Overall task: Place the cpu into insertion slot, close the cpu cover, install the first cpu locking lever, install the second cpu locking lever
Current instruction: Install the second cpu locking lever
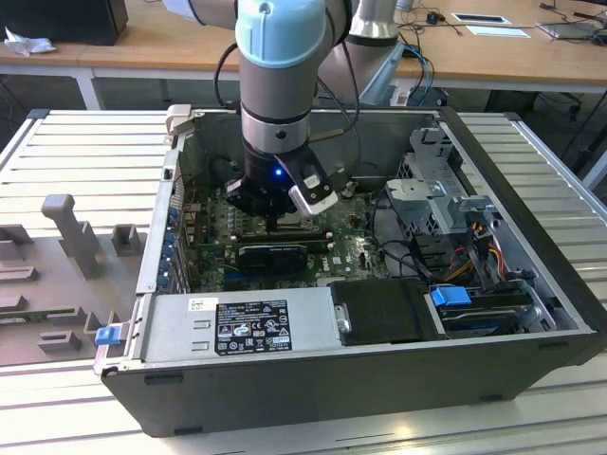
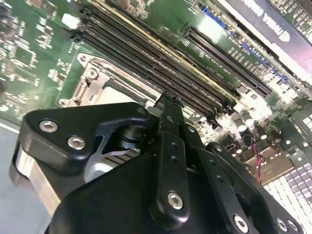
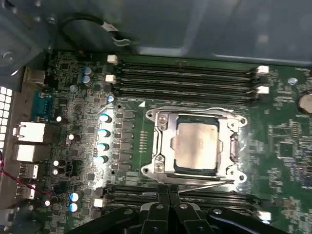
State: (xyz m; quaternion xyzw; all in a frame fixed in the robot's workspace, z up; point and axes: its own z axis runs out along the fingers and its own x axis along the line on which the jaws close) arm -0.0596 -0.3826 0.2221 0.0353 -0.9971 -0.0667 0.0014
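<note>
In the first wrist view the cpu, a pale silver square, lies in the socket on the green motherboard. The cpu cover, a silver frame, lies flat around it. One thin wire lever runs along the socket's side by the memory slots. Another wire lever runs along the opposite side, just beyond my fingertips. My gripper is shut, its black fingers together, nothing visible between them. In the second wrist view the gripper hovers close over the socket's edge. In the exterior view the gripper reaches down inside the computer case.
Black memory slots flank the socket on two sides. A long black card lies just in front of the gripper. The case walls, a drive cage with cables and the power supply surround the board.
</note>
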